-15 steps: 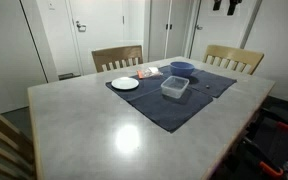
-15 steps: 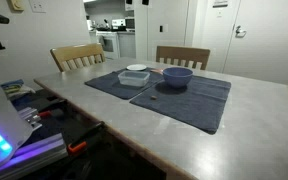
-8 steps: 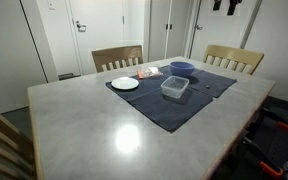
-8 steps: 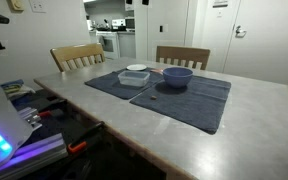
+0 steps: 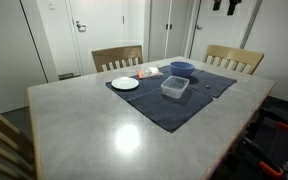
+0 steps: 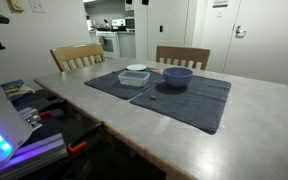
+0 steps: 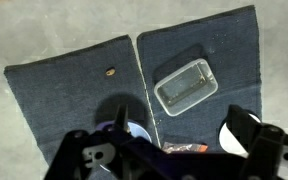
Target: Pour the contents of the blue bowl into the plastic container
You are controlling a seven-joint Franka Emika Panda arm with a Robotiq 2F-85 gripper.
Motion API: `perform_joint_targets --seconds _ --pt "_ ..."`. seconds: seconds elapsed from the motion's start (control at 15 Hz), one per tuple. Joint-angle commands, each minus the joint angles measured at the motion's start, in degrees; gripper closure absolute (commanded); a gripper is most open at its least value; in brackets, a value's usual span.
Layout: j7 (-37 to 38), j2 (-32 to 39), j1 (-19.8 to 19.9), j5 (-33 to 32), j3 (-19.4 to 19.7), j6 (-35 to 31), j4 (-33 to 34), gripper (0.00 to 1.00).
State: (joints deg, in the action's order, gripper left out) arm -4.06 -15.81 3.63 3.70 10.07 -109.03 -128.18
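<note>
**Blue bowl** (image 5: 181, 69): upright on the dark mats (image 7: 64, 90), not grasped. In the wrist view it sits almost directly beneath the claw (image 7: 169, 158), partly hidden by one finger linkage, and its contents cannot be made out.

**Plastic container** (image 7: 186, 86): ahead of the claw, near the bowl but apart from it, and apparently empty.

**White plate** (image 7: 234, 130) and an orange packet (image 7: 189, 148): under the claw's other side.

**Claw:** high above the table (image 5: 84, 120), jaws spread wide, holding nothing.

**Progress:** nothing appears to have been poured. Descent, grasping the bowl's rim, carrying it and tilting it over the container all remain.
</note>
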Motion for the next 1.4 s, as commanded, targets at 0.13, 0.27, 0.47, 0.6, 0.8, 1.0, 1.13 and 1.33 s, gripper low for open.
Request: perform_joint_targets --seconds 0.13,0.27,0.47,0.6,0.8,1.0,1.13,1.33 --pt "-1.18 1.92 0.77 0.38 -0.86 1.01 1.01 0.0" --pt "-1.67 3.3 0.74 0.38 -0.75 1.49 2.04 0.0" --pt "-2.86 6.14 0.71 0.48 -0.57 2.3 3.72 0.0" --pt "-3.88 8.67 0.9 0.47 -0.38 2.32 5.3 0.0" --pt "-4.19 12.93 1.64 -0.56 -0.1 1.63 8.42 0.0" --pt "-2.96 16.54 2.8 -2.71 0.05 0.57 11.63 0.0" --pt "-4.09 19.02 3.99 -2.55 0.63 0.26 14.0 0.0" --pt "-5.67 23.13 6.31 -0.39 1.86 -1.52 17.52 0.0"
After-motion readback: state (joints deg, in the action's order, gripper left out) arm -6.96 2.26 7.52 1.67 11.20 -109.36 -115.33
